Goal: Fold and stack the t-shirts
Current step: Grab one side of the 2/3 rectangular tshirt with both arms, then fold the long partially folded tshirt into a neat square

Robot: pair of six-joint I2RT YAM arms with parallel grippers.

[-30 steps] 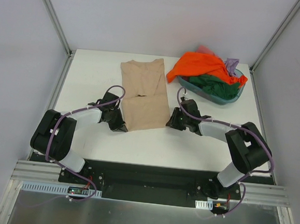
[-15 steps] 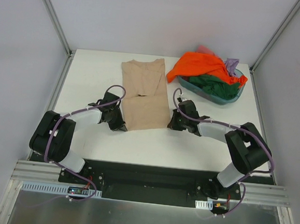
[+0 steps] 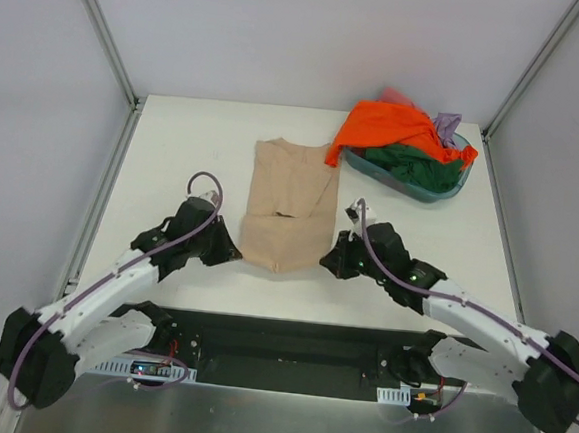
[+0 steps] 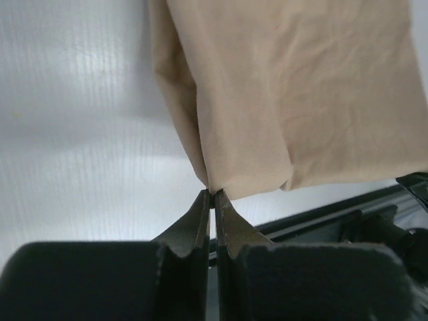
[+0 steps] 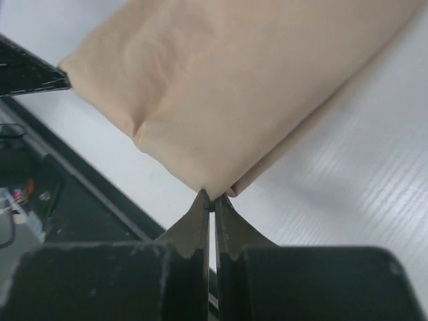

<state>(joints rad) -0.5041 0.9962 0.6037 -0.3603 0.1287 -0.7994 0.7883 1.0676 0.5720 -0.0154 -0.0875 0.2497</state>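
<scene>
The tan-beige t-shirt (image 3: 288, 208) lies folded into a long strip in the middle of the white table. My left gripper (image 3: 234, 252) is shut on its near left corner (image 4: 221, 175). My right gripper (image 3: 326, 263) is shut on its near right corner (image 5: 200, 170). Both hold the near end lifted off the table. The orange t-shirt (image 3: 389, 126) lies over a dark green one (image 3: 414, 166) in the teal basin (image 3: 450, 189) at the back right. A lilac shirt (image 3: 447, 122) and a pinkish red one (image 3: 392, 94) stick out behind them.
The basin stands at the table's back right corner, with the orange shirt hanging over its left rim next to the tan shirt's far end. The black base rail (image 3: 290, 342) runs along the table's near edge. Grey walls and metal posts surround the table.
Both grippers have pulled the tan shirt's near end toward the near edge and up. The shirt has shifted right, closer to the orange shirt. Both arms have stretched out higher.
</scene>
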